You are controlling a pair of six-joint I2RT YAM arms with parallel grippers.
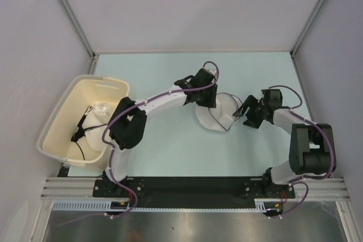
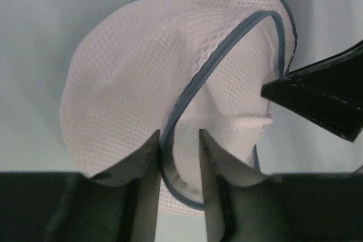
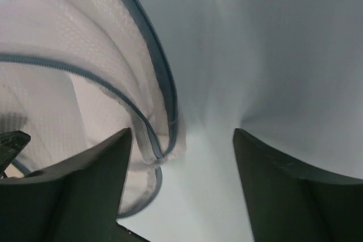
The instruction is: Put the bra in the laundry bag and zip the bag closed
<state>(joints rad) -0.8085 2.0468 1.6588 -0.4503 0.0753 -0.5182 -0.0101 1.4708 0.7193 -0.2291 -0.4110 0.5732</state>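
the left pincer [image 2: 178, 135] is closing around the blue-grey zippered rim [image 2: 218, 58] of the round white see-through mesh laundry bag [image 2: 125, 83], which is bulging up just beyond its fingertips and resting on the pale blue surface [image 2: 28, 55]. the right pincer [image 3: 181, 134] is standing wide open, with a fold of that bag's rim lying between its fingers, just beside one of them. a smooth white fold of fabric [image 2: 244, 122] is showing inside the bag's opening ahead of the left pincer, but i cannot tell what it is.
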